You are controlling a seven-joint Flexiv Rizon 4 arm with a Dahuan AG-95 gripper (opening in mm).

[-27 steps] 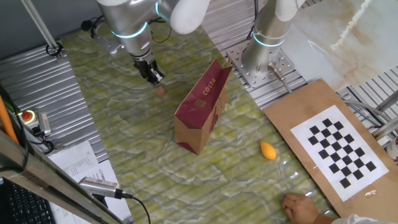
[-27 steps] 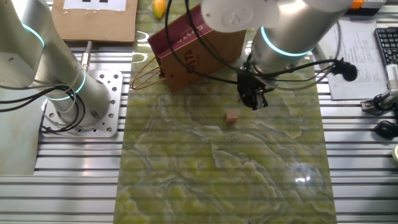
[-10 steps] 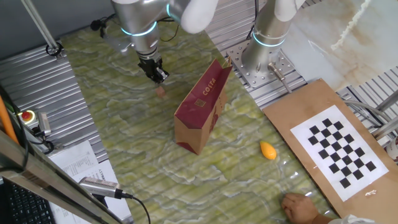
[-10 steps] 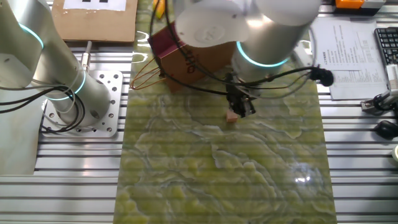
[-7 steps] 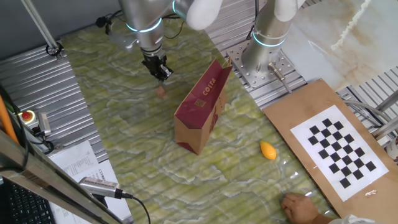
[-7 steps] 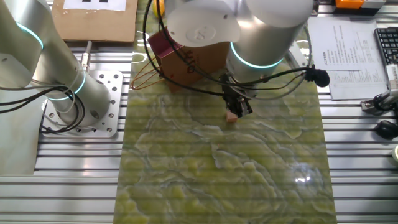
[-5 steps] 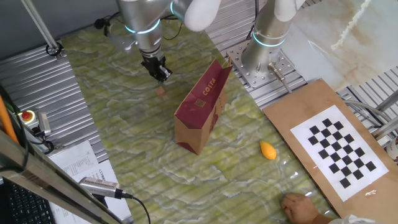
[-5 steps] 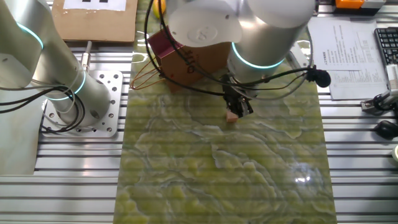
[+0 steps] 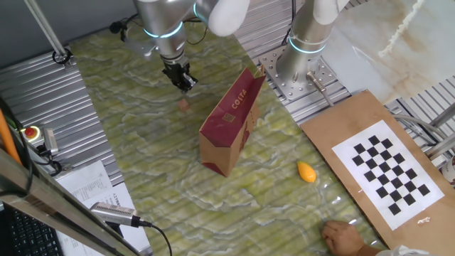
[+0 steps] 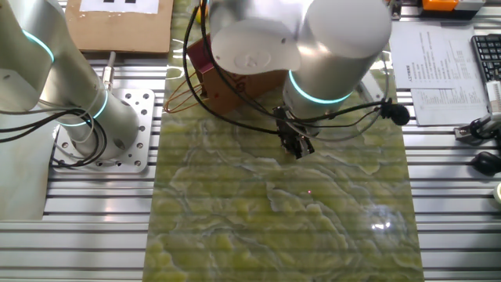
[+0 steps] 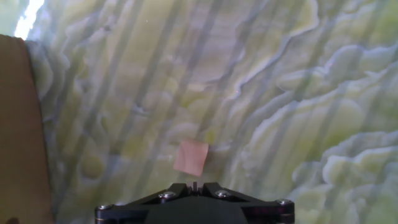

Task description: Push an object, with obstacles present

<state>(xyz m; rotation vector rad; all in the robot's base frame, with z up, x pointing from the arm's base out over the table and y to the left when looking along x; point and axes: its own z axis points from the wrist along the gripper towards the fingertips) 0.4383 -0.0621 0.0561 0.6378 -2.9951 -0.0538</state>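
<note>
The object, a tiny pinkish-tan lump (image 9: pixel 184 104), lies on the green marbled mat (image 9: pixel 142 156). My gripper (image 9: pixel 183 80) hovers just above and behind it, fingers together and holding nothing. In the hand view the lump (image 11: pixel 191 157) sits right in front of my gripper (image 11: pixel 194 185). In the other fixed view my gripper (image 10: pixel 300 146) covers the lump. The obstacle, a tall brown paper bag (image 9: pixel 231 121) with a maroon "COSTA" side, stands to the right of the lump. It shows half hidden behind my arm (image 10: pixel 205 61) and at the hand view's left edge (image 11: pixel 18 124).
An orange-yellow oval piece (image 9: pixel 306 171) lies past the bag. A cardboard sheet with a checkerboard (image 9: pixel 384 167) lies at the right. A second arm's base (image 9: pixel 302 67) stands on a metal plate behind the bag. A person's hand (image 9: pixel 345 235) rests at the mat's near corner.
My gripper has moved from beside the lump to over it, toward the bag side. The lump and the bag have stayed where they were.
</note>
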